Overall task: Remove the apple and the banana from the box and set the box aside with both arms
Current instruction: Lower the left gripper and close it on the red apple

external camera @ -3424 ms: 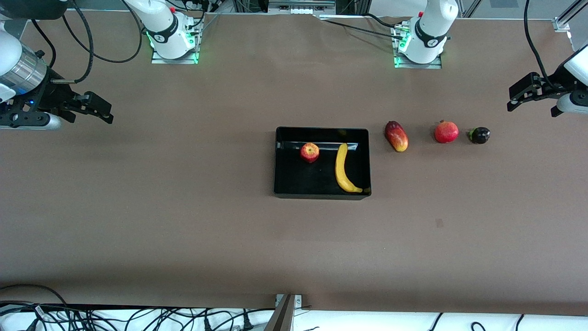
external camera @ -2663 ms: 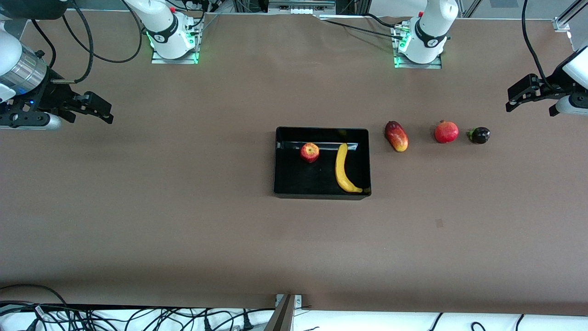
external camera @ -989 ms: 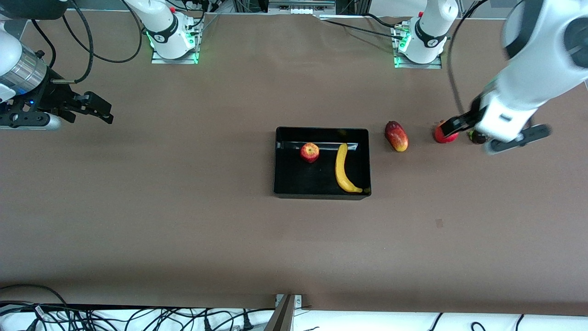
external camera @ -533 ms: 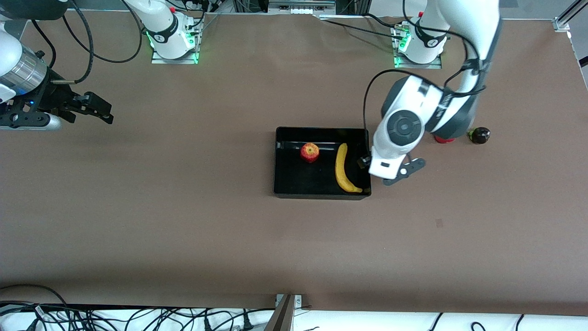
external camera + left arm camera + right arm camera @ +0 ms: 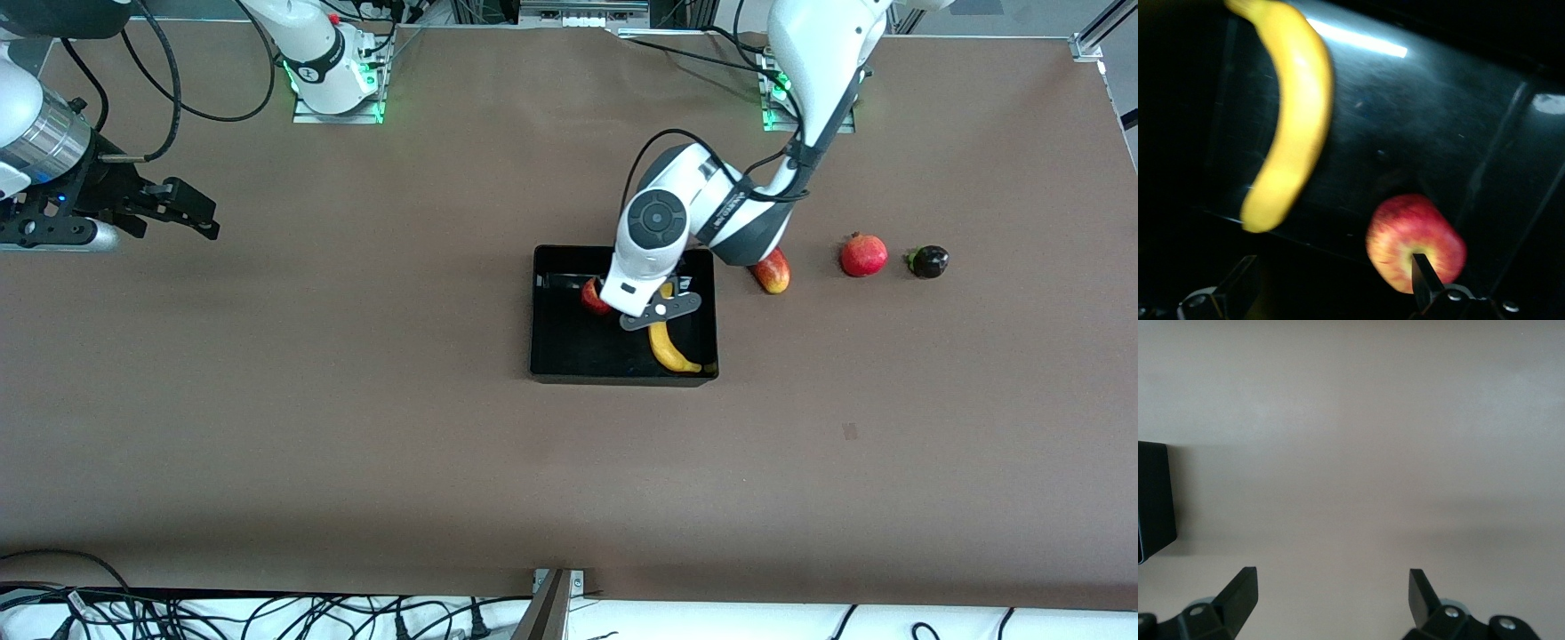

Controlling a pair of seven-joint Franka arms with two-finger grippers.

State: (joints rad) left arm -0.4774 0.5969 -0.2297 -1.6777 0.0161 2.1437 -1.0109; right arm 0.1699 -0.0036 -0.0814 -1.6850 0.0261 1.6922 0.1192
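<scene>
- The box [image 5: 551, 356], a black shallow bin, sits mid-table with both fruits inside it, so nothing has been taken out yet.
- The left gripper [image 5: 1331, 293] hangs over the inside of the box, fingers spread wide and holding nothing.
- In the left wrist view the apple [image 5: 1415, 241] lies just ahead of one fingertip [image 5: 1421, 277], off-centre from the gap between the two, while the banana [image 5: 1288, 113] lies toward the other finger and farther ahead.
- The likely next move is a grasp on the apple. It turns on that offset: the gripper would need to shift sideways to bring the apple between the fingers before descending. How high the fingertips are above the fruit is hard to judge from this dark, blurred view.
- In the front view the banana [image 5: 669, 351] runs lengthwise from the robots' side of the box toward the front camera, close to the wall at the left arm's end; the apple [image 5: 590, 298] is partly hidden under the left arm's wrist.
- The right gripper [image 5: 191, 209] waits over bare table at the right arm's end, fingers apart and empty, well apart from the box.
- A mango [image 5: 775, 271], a pomegranate [image 5: 864, 255] and a dark round fruit [image 5: 928, 261] lie outside the box toward the left arm's end.
</scene>
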